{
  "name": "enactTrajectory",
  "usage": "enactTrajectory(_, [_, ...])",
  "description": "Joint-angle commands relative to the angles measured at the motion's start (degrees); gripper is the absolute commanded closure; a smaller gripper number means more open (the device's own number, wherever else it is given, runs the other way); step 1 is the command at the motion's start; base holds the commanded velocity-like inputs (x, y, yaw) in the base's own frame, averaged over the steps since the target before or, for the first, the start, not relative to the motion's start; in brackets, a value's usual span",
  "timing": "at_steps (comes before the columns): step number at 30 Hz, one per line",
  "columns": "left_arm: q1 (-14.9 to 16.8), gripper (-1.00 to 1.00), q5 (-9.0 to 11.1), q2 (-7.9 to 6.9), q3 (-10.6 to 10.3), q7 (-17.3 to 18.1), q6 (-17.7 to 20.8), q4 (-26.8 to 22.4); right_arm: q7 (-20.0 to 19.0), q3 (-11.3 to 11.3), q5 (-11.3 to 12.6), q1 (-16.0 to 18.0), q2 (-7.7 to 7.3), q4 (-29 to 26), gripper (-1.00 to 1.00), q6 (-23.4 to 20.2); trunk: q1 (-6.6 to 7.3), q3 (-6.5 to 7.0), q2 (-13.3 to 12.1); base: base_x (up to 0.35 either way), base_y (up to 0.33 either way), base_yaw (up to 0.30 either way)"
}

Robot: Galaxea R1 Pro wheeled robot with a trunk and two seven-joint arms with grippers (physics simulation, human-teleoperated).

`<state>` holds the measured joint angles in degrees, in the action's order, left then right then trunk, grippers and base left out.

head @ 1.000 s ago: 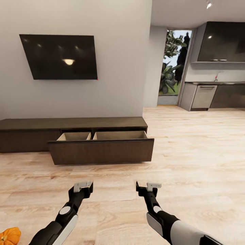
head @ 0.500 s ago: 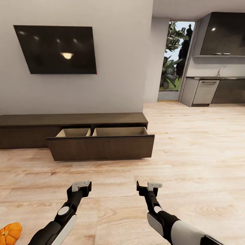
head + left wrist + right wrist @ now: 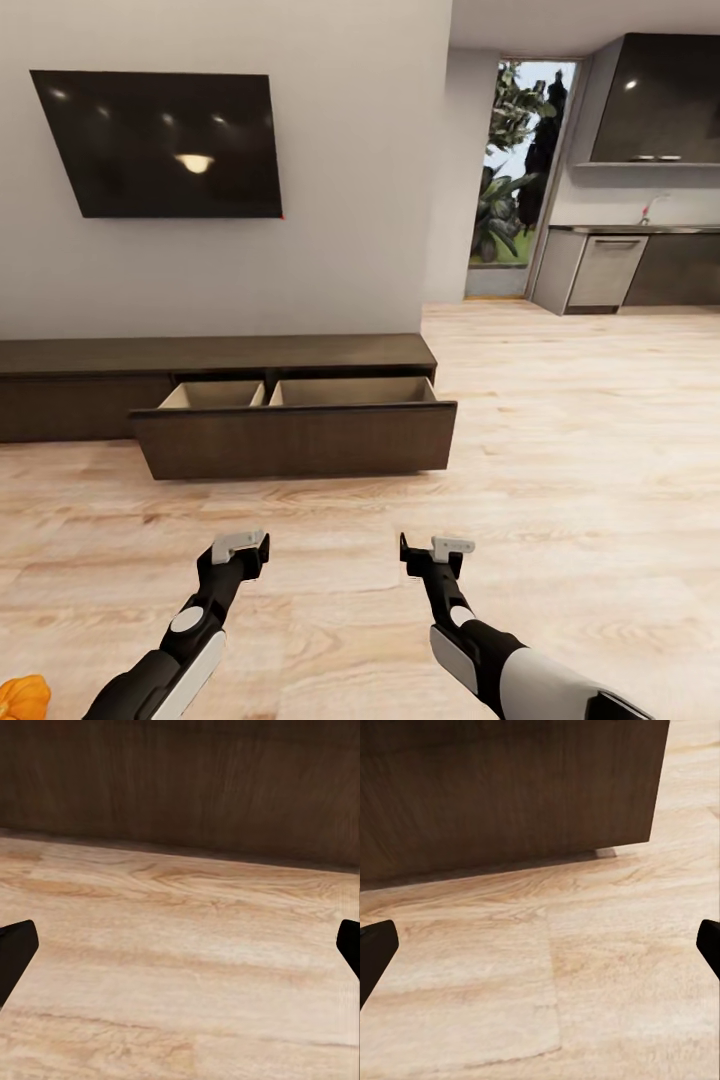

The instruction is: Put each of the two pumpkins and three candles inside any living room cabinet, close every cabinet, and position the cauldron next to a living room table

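The cabinet (image 3: 220, 356) is a long, low, dark brown unit against the wall ahead. Its right drawer (image 3: 295, 438) is pulled out, showing pale wood inside; the drawer front hides its floor. That dark front also appears in the left wrist view (image 3: 180, 787) and the right wrist view (image 3: 510, 795). One orange pumpkin (image 3: 20, 692) lies on the floor, cut off by the lower left corner of the head view. My left gripper (image 3: 243, 548) and right gripper (image 3: 440, 550) hover over bare floor short of the drawer, both open and holding nothing. The candles and cauldron are out of view.
A black TV (image 3: 160, 145) hangs on the wall above the cabinet. Past the wall's corner to the right, a glass door (image 3: 510, 180) and dark grey kitchen units (image 3: 640, 265) stand. Light wooden floor (image 3: 560, 450) stretches between me and them.
The camera has shifted a little, so the pumpkin sits lower in the corner and the drawer looks slightly nearer. Both arms hold the same pose.
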<state>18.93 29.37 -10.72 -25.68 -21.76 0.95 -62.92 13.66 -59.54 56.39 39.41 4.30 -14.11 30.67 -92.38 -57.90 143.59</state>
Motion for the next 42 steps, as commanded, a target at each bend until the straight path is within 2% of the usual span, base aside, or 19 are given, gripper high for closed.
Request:
enactTrajectory(1, [0.1, -1.00, 0.3, -0.04, -0.2, -0.5, 0.1, -0.1, 0.5, -0.5, 0.3, 0.1, 0.00, 0.0, -1.00, 0.1, -0.02, -0.06, 0.0, 0.288, 0.000, 0.000])
enactTrajectory(11, [0.1, -1.00, 0.3, -0.07, -0.1, -0.5, 0.2, -0.1, 0.7, -0.5, 0.6, 0.1, 0.08, 0.4, -1.00, -0.1, -0.02, -0.06, 0.0, 0.306, 0.018, 0.000])
enactTrajectory(42, [0.1, -1.00, 0.2, -0.10, -0.1, -0.3, 0.3, -0.1, 0.2, -0.5, 0.0, 0.1, 0.01, 0.5, -1.00, -0.2, -0.02, -0.06, 0.0, 0.324, 0.103, 0.000])
